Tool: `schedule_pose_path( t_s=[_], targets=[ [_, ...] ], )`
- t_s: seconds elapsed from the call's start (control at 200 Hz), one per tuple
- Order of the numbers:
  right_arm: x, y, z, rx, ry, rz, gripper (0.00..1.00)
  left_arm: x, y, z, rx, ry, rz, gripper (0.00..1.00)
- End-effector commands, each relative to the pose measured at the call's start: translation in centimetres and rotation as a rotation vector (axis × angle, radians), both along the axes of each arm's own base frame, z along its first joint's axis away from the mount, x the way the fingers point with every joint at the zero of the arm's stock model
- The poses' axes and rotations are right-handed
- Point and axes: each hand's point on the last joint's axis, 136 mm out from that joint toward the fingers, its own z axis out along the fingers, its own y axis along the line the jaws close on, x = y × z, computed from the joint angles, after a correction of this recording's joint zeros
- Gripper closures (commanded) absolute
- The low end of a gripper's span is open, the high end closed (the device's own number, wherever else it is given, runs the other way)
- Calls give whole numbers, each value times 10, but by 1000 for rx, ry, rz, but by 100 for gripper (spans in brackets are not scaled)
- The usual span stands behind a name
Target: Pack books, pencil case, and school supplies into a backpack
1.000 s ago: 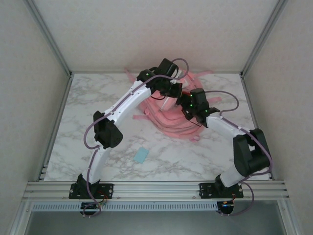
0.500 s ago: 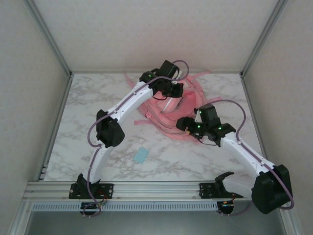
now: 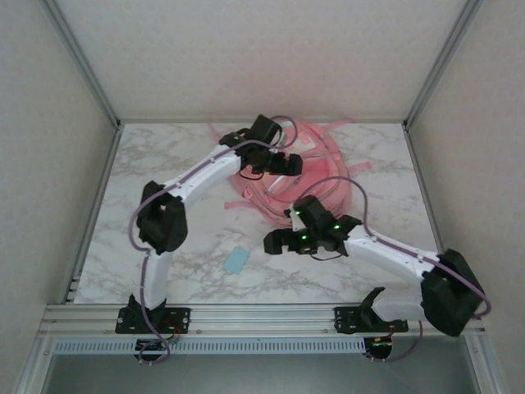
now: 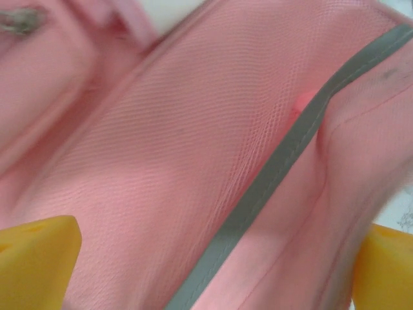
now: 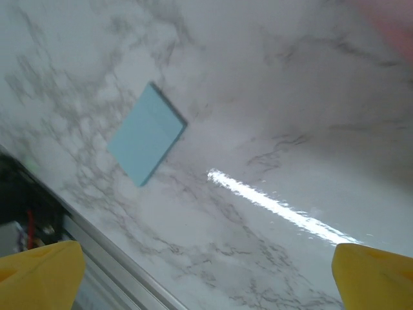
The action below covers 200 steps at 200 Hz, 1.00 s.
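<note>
Left hand (image 4: 206, 274) and right hand (image 5: 206, 278) spread. I should centre the right over the light-blue block (image 5: 147, 133), ten o'clock, before descending.

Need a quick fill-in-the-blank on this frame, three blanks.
The block on the table is light ____. The left end effector hangs over the backpack with its jaws ____. The right end effector holds ____.
Missing words: blue; open; nothing.
</note>
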Motion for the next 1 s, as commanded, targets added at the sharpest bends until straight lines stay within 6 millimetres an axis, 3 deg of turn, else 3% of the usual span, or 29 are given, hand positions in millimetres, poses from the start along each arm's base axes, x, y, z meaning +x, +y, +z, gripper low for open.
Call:
schedule_pose_path(
  t_s=[0.0,0.15,0.26,0.45,0.656,0.791,0.996],
  targets=[
    [5,31,2,-46,-88,87,1,19,62,56,-33,-145,175,0],
    [-6,67,-15,-130,-96,182,1,15,131,51,25,-161,303,0],
    [-16,90,-22,-144,-96,221,1,7,171,42,24,-140,381,0],
    [-21,96,-47,-306,-82,200,1,-7,226,28,31,-128,503,0],
    [-27,87,-62,-465,-78,165,1,-16,246,18,28,-116,545,0],
    [-30,107,-68,-435,-52,202,1,-18,251,18,10,-125,572,0],
    [-25,139,-60,-375,-70,270,1,-20,256,22,3,-138,581,0]
  ],
)
